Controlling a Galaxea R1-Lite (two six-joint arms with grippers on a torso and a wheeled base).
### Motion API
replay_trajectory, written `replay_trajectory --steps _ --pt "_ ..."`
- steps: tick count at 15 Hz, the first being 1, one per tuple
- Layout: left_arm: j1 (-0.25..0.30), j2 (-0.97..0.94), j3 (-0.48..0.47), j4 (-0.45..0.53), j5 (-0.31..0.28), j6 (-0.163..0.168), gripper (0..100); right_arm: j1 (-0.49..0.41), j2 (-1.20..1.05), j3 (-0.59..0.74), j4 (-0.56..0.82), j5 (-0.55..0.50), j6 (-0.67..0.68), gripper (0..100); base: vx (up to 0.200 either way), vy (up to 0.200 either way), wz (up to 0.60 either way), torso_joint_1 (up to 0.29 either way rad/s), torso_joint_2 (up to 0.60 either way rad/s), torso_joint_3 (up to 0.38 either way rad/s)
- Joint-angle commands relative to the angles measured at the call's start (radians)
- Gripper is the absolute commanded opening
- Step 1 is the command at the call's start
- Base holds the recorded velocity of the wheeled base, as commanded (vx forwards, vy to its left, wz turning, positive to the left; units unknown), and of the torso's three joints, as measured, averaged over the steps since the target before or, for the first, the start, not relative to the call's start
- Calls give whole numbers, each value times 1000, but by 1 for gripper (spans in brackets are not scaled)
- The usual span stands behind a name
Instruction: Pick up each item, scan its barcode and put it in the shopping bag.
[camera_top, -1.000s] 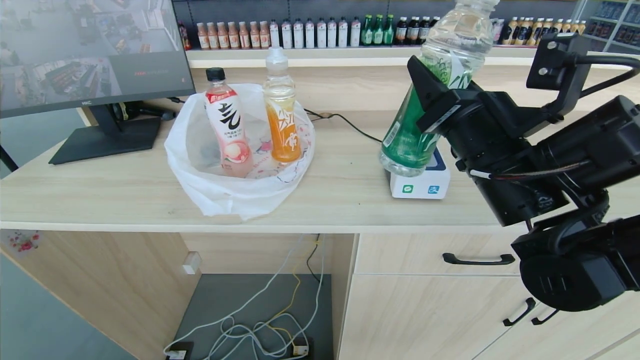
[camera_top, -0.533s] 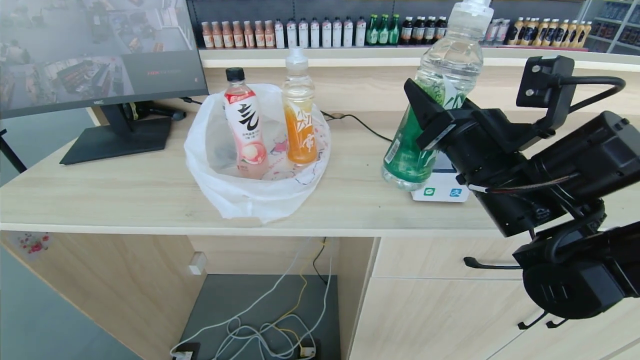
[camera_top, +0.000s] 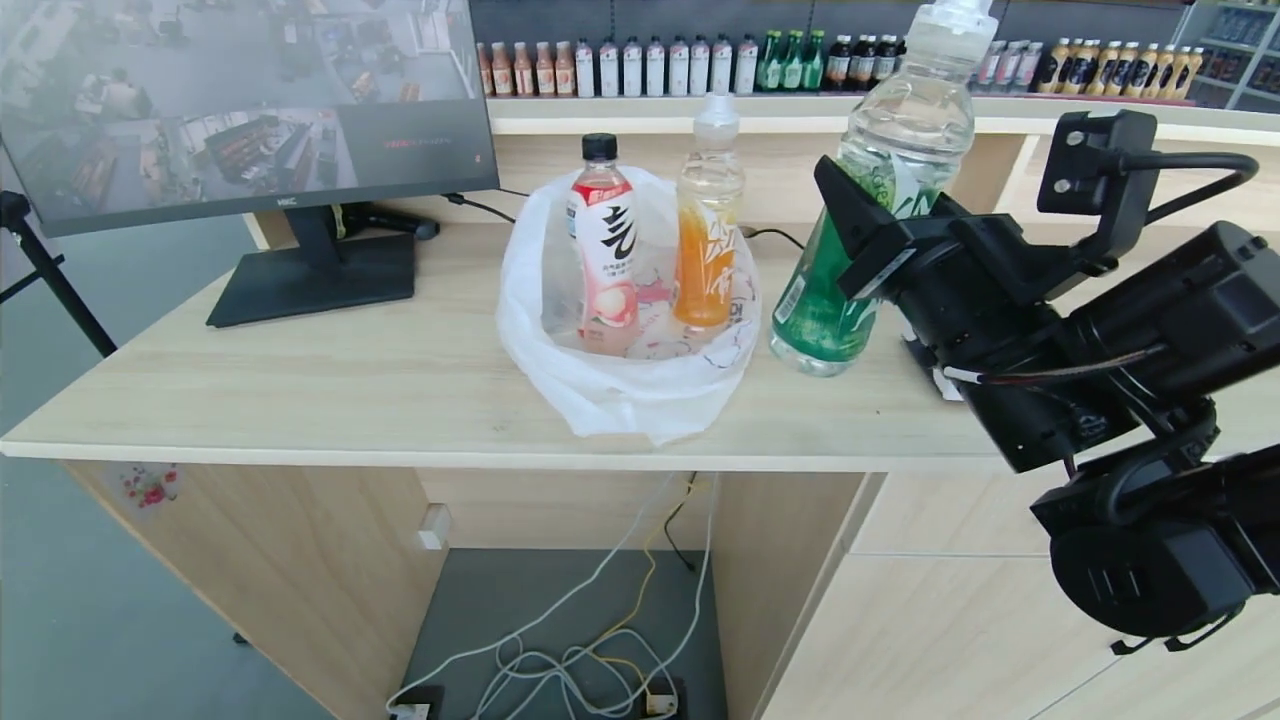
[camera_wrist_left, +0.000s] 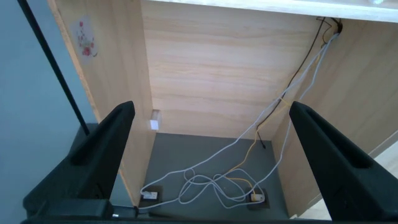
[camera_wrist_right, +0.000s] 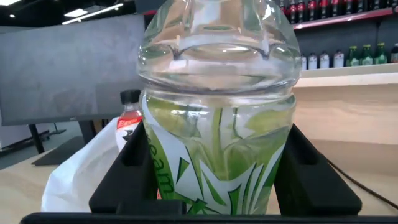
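Seen from the head, the right gripper (camera_top: 868, 235) holds a clear plastic bottle with a green label (camera_top: 830, 310) upright, jaws clamped round its middle, just beside the white plastic shopping bag (camera_top: 600, 400) on the pale wooden table (camera_top: 350, 370), probably ready for bagging. The left wrist shows the left gripper (camera_wrist_left: 211, 107), jaws wide and empty, hanging below the table. The right wrist shows the bottle (camera_wrist_right: 217, 155) pinched between both jaws.

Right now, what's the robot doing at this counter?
The right gripper is shut on a green-label bottle, held tilted just beside the shopping bag on the counter. A pink bottle and an orange bottle stand in the bag. The left gripper hangs open and empty, low in front of the counter.
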Motion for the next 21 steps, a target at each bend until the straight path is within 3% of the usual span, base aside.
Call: replay_trajectory --steps 1,7,12,21 --pt "1 0 0 0 0 1 100 1 17 -10 -2 23 -11 0 0 0 0 0 0 0" --pt "1 0 0 0 0 2 100 7 119 -131 -2 102 -36 0 0 0 0 0 0 0" --pt "1 0 0 0 0 2 100 34 250 -265 -2 99 -39 0 0 0 0 0 0 0" --pt "1 0 0 0 0 2 100 44 324 -381 -2 106 -39 0 0 0 0 0 0 0"
